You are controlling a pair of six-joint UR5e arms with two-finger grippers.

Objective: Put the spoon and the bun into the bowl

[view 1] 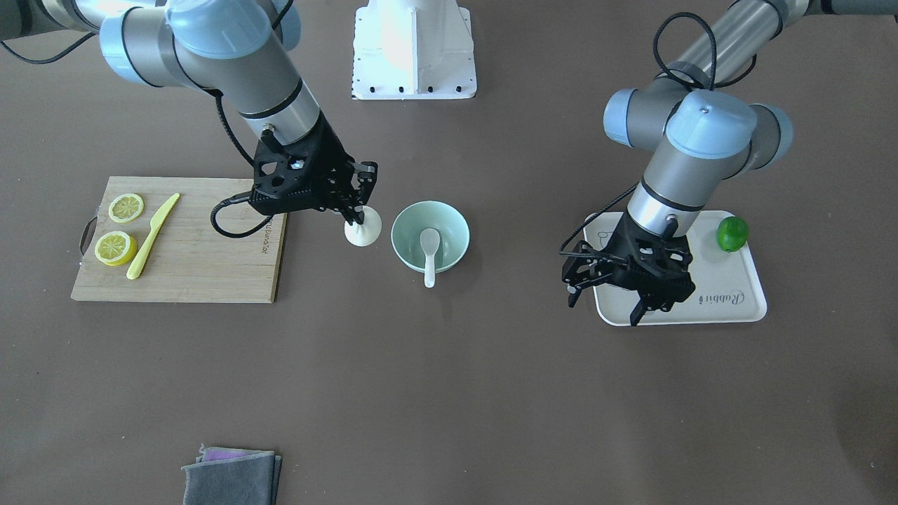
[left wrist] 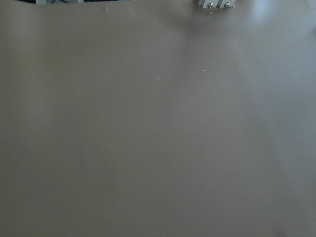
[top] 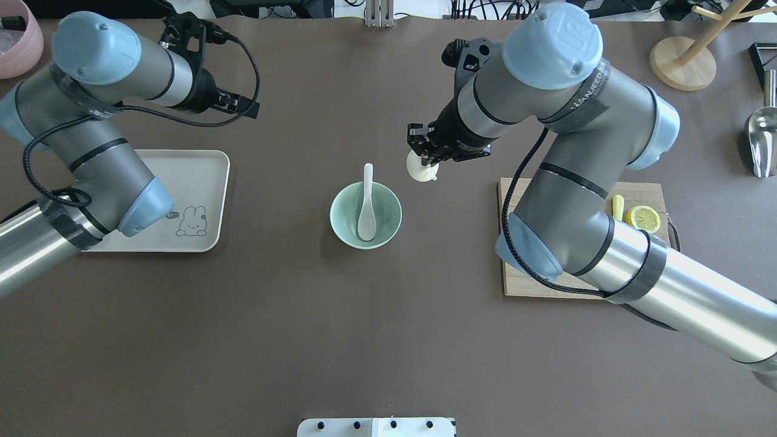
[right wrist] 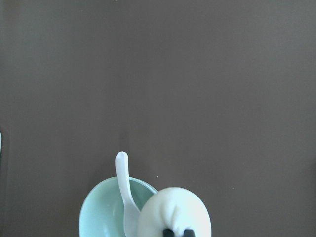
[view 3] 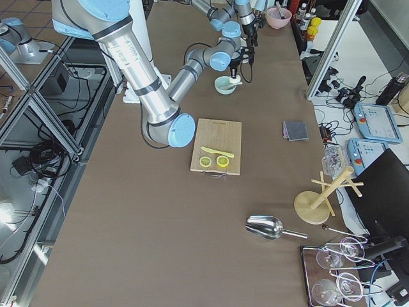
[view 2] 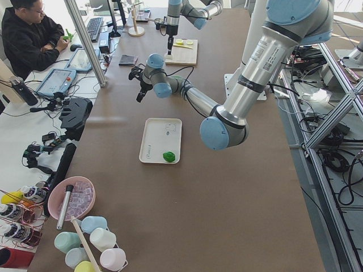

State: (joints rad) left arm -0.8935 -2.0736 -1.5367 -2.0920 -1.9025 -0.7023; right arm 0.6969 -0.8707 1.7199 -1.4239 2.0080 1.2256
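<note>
The pale mint-green bowl (view 1: 403, 221) stands mid-table with the white spoon (view 1: 429, 252) lying in it, its handle resting over the rim. My right gripper (view 1: 354, 210) is shut on the pinched peak of the white bun (view 1: 365, 230) and holds it just beside the bowl, on the cutting-board side. The right wrist view shows the bun (right wrist: 175, 210) in front of the bowl (right wrist: 98, 212) and the spoon (right wrist: 123, 182). In the overhead view the bun (top: 419, 171) hangs just to the right of the bowl (top: 340, 212). My left gripper (view 1: 605, 306) is open and empty over the tray's edge.
A white tray (view 1: 729, 294) with a green lime (view 1: 732, 233) lies under my left arm. A wooden cutting board (view 1: 203, 259) carries two lemon halves (view 1: 126, 207) and a yellow knife (view 1: 152, 235). A folded grey cloth (view 1: 231, 477) lies near the operators' edge.
</note>
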